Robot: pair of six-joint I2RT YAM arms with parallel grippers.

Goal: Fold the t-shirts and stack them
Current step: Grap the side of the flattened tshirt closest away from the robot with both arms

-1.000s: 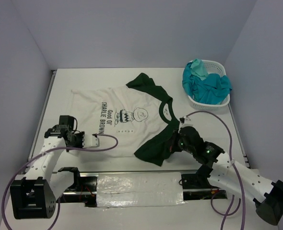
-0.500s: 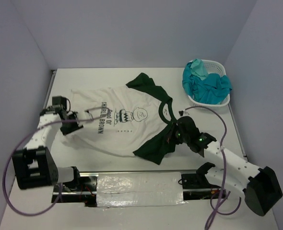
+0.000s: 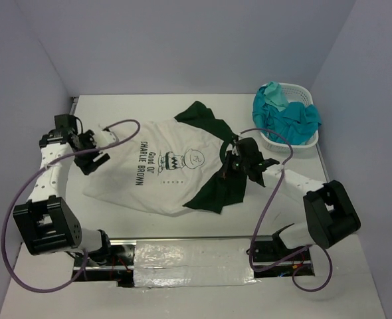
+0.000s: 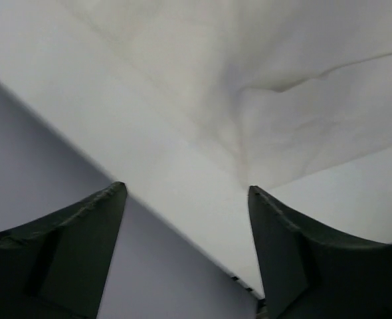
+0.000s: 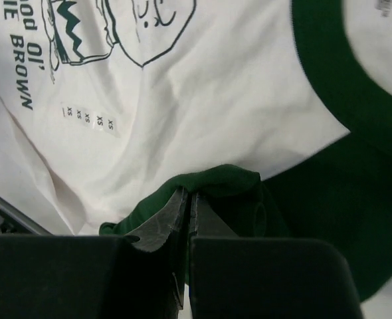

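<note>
— White cloth first: how many tees are lying out?
— One white tee (image 3: 159, 169) with dark print is lying spread across the middle of the worktop (image 3: 149, 106). Dark green cloth (image 3: 217, 193) is showing along its right side, at both the far and near ends. Whether that is the tee's own sleeves or a second tee, I cannot tell.
— And the others?
— Teal cloth (image 3: 290, 123) and one pale mint piece (image 3: 274, 93) are sitting heaped in the single white lattice basket (image 3: 284, 144) at the far right corner.
— What are the two tools doing?
— The right tool (image 3: 229, 166) is pinching a fold of the dark green cloth, jaws closed on it, beside the collar. The left tool (image 3: 101, 149) is hanging with its fingers spread wide and gripping nothing. It is at the tee's left edge, toward the left edge of the worktop.
— Is anything getting in the way?
— Two purple cables (image 3: 123, 123) are. One is looping over the tee's far left corner, and the other is arching between the right tool and the basket.
</note>
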